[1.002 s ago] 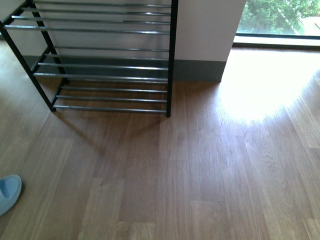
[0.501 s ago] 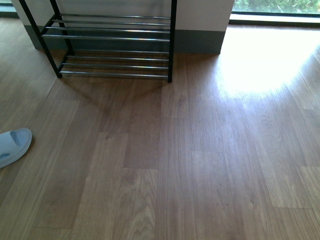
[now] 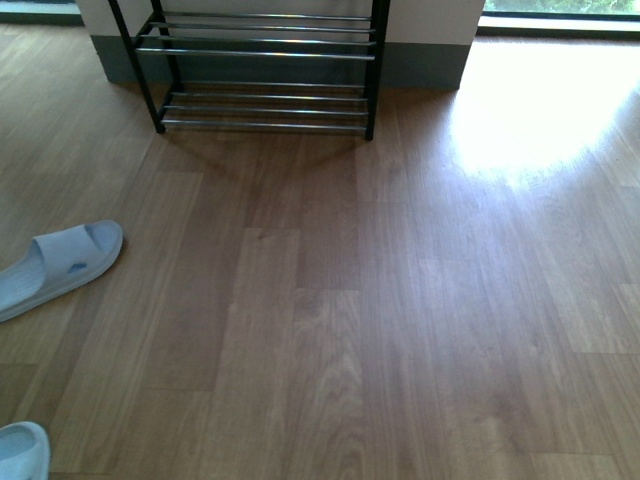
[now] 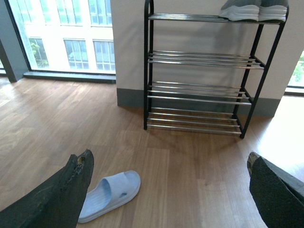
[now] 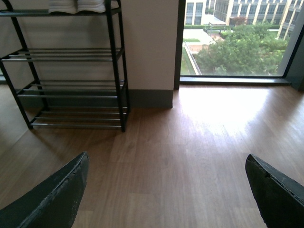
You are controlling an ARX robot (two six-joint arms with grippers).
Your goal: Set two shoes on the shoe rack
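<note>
A pale blue plastic slide [image 3: 60,268] with a ribbed footbed lay on the wooden floor [image 3: 400,300], off to the left and well apart from the shoe rack [image 3: 265,55]. A small dark mark on its strap was too small to read. A second slide [image 3: 22,455] showed only its tip at the near left corner. The rack, black-framed with chrome bars, stood against the wall [image 4: 128,42], with grey, white-soled sneakers [image 4: 254,10] on its top shelf. The left gripper [image 4: 169,159] and right gripper [image 5: 167,160] both gaped wide, holding nothing.
</note>
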